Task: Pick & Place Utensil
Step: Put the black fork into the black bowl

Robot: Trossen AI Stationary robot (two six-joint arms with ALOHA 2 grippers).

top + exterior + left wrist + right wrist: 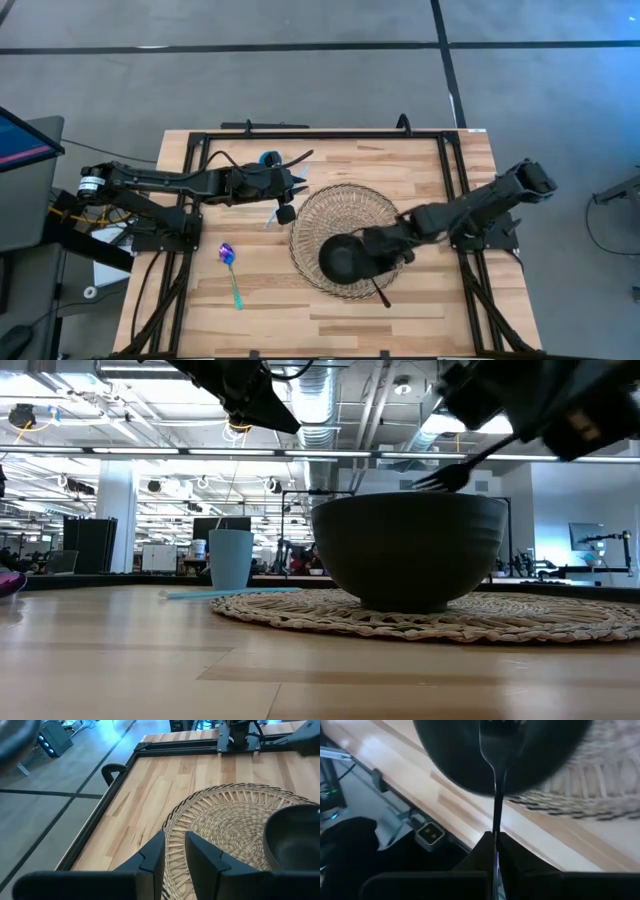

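Two fingers of the right end effector pinch a dark fork by its handle, tines pointing away from the wrist over the black bowl on the woven mat. Left end effector, slightly parted, hovers empty above the mat's edge, off the surface

blue cup upright on table | iridescent spoon lying left

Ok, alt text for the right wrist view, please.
The right gripper, shut on a dark fork, holds its tines over a black bowl. The bowl sits on a woven mat on a wooden table.
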